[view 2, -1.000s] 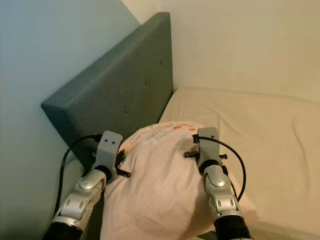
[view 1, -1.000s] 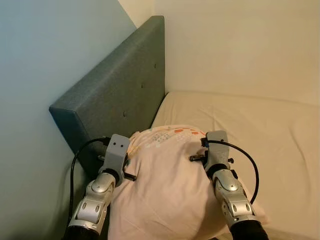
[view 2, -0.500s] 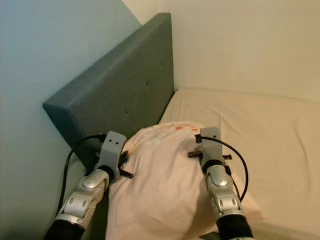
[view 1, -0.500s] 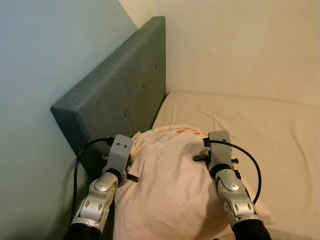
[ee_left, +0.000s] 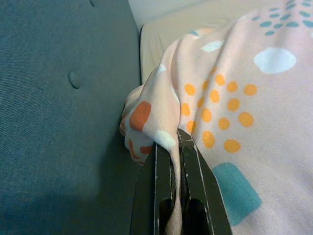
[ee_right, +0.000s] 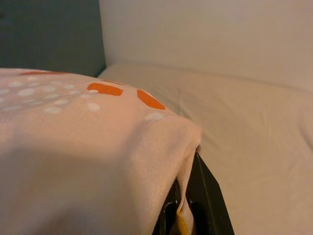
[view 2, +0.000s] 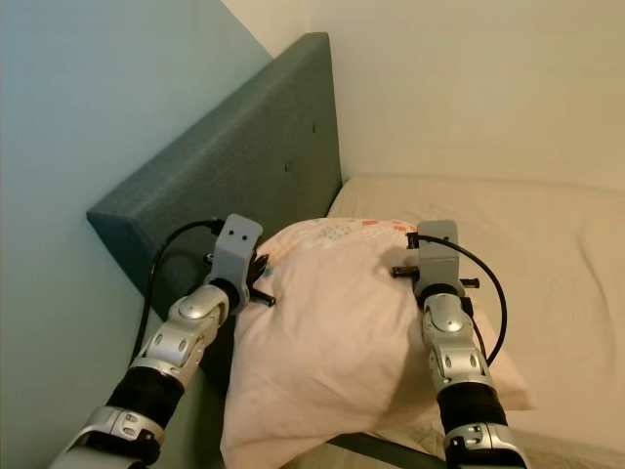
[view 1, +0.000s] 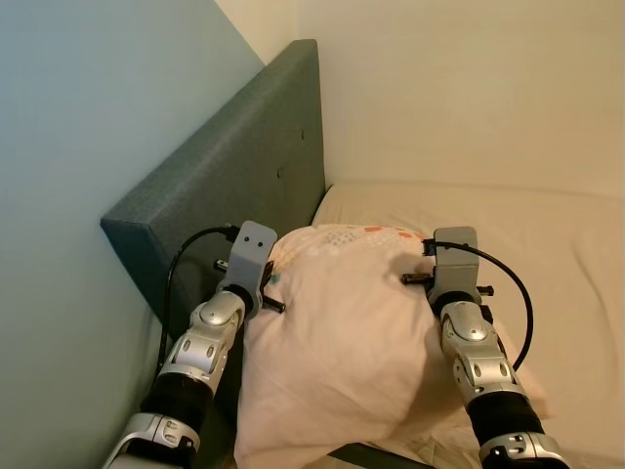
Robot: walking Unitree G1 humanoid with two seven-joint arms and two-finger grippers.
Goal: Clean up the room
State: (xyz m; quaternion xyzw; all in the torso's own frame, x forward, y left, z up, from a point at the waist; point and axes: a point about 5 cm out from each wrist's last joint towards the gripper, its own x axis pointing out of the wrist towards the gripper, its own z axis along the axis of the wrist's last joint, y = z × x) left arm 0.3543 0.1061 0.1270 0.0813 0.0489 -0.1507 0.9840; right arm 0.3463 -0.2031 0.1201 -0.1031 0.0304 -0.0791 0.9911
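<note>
Cream walls meet in the corner behind one bed [view 1: 547, 244], which has one grey-green headboard [view 1: 234, 186] along its left side. I see one pillow [view 1: 352, 332], pale pink with orange, teal and white spots, held between my two grippers over the head of the mattress, close to the headboard. My left gripper [ee_left: 175, 142] is clenched on the pillow's left corner, fabric pinched between its black fingers [ee_left: 195, 171]. My right gripper [ee_right: 188, 196] is clamped on the right corner; cloth drapes over its fingers [ee_right: 208, 196], hiding the tips. The pillow's lower edge is mostly in view. Compared with a second ago, both arms reach further forward and the pillow sits higher, nearer the headboard.
</note>
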